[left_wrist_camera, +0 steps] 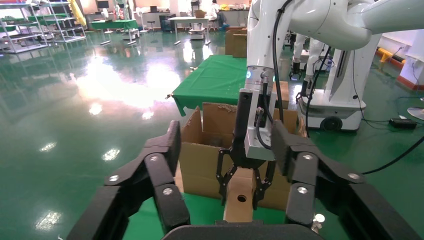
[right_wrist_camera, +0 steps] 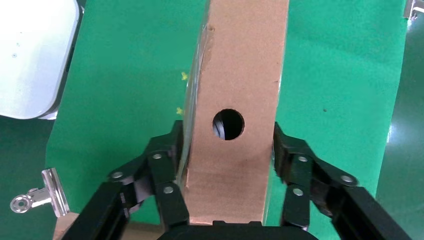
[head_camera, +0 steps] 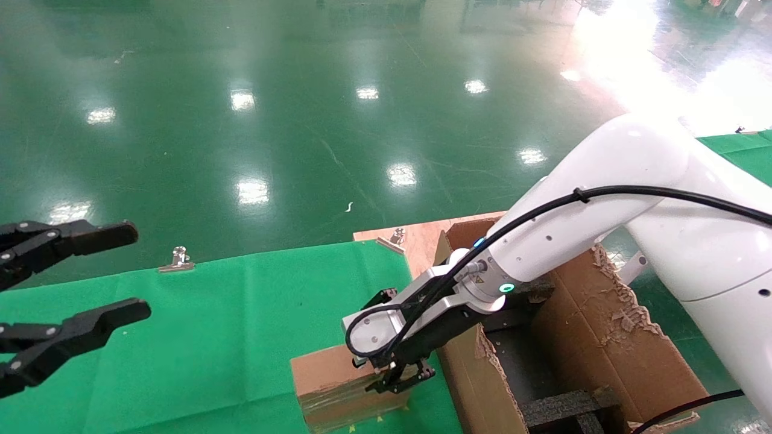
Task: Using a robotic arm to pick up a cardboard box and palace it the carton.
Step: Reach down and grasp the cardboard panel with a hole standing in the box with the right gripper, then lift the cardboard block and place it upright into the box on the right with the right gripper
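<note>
The small brown cardboard box stands on its edge on the green cloth, taped side facing me, just left of the large carton. The white robotic arm reaches down over it. My right gripper is closing on the box's end, one finger on each broad side. In the right wrist view the box with its round hole sits between the fingers of this gripper. My left gripper is open and empty at the far left. The left wrist view shows the box and carton.
Metal binder clips hold the cloth at the table's far edge. The carton has ragged flaps and black foam inside. A wooden board shows beside the cloth. Glossy green floor lies beyond.
</note>
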You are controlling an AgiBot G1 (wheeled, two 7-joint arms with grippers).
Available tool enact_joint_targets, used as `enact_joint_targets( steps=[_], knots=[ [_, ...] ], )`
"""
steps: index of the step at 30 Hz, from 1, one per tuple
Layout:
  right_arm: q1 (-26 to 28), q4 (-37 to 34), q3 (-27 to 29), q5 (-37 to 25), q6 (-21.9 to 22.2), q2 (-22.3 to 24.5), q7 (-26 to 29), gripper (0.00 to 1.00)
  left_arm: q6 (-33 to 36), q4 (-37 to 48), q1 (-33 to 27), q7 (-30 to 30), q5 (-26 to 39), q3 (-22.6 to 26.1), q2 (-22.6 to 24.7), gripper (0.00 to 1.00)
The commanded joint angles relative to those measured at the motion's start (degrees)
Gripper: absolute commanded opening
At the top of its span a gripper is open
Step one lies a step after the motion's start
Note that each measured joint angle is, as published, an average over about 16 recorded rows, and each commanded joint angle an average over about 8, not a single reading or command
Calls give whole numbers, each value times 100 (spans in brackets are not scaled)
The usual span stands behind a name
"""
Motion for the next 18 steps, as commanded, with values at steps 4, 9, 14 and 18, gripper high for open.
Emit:
enact_joint_targets(
  steps=[4,9,14,18],
  knots=[
    [-4,0,5,4,2,3,1,0,0,0,0,0,0,0,0,100],
    [-6,0,7,6,5,5,2,0,0,0,0,0,0,0,0,100],
    [36,-27,27,41,22,20,2,0,0,0,0,0,0,0,0,100],
    [234,-141,84,167,-8,64,-71,0,0,0,0,0,0,0,0,100]
  ],
)
